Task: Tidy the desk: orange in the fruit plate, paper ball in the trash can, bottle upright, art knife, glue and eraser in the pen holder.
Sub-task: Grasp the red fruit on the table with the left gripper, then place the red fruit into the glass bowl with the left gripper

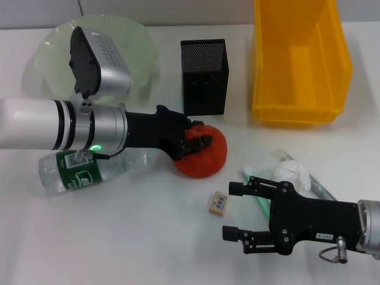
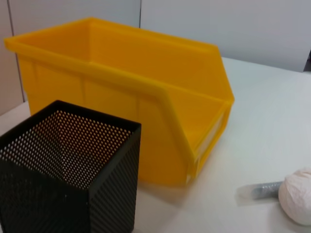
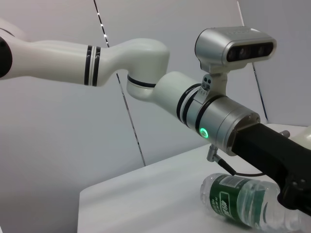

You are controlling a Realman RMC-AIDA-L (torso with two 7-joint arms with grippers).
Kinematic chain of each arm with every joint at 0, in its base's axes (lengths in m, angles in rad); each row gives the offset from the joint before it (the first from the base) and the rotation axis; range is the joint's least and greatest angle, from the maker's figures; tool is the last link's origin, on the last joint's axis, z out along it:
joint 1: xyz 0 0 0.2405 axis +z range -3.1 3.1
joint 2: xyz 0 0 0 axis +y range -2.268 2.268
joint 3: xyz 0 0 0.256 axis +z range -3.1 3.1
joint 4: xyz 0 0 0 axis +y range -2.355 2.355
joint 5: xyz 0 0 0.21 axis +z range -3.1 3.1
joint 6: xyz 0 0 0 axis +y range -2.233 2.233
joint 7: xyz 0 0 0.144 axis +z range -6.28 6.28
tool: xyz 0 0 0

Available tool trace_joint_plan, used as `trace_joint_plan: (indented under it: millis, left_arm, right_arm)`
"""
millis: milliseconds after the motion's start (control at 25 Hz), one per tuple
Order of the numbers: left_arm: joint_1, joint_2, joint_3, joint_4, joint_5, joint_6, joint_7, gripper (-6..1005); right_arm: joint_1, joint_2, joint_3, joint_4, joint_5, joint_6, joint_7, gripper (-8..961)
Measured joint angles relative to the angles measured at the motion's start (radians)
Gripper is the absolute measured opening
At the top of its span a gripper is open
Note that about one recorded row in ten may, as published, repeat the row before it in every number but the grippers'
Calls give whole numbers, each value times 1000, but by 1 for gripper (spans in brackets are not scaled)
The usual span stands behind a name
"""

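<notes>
**Left gripper closed on the orange at mid-desk**

The left gripper (image 1: 199,141), black and reaching in from the left, has its fingers closed against the top of the squat, matte red-orange orange (image 1: 205,155), which rests on the white desk (image 1: 119,237) just in front of the square black mesh pen holder (image 1: 203,76). The clear plastic bottle with a green label (image 1: 77,172) lies on its side under the left forearm. The wide, pale green translucent fruit plate (image 1: 142,41) sits behind that arm; the bright yellow rectangular trash can (image 1: 300,59) stands right of the pen holder. The right gripper (image 1: 237,211) hovers low at the front right, fingers spread wide and holding nothing. Just beyond it lies the lumpy white paper ball (image 1: 291,173); the small tan eraser with a barcode label (image 1: 218,203) lies left of its fingers.
</notes>
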Motion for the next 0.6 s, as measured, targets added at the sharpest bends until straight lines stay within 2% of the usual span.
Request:
trace_joint_plan:
  millis: [40, 320, 360, 520, 560, 600]
  left_arm:
    - [3, 0, 0, 4, -7, 0, 4, 418]
    - [9, 0, 2, 10, -16, 4, 8, 242]
    - [22, 2, 11, 14, -57, 18, 37, 234]
    - [33, 5, 10, 29, -78, 38, 28, 204]
    - [70, 10, -33, 88, -90, 120, 8, 199]
    - [78, 10, -44, 100, -92, 133, 8, 194]
  right_arm:
    - [0, 0, 0, 0, 0, 0, 0, 848]
    - [1, 0, 0, 0, 4, 6, 0, 848]
    - [1, 0, 0, 0, 7, 8, 0, 848]
    - [-2, 0, 0, 1, 12, 8, 1, 848]
    - [-3, 0, 0, 1, 14, 8, 2, 848]
    - [-3, 0, 0, 2, 14, 8, 3, 848]
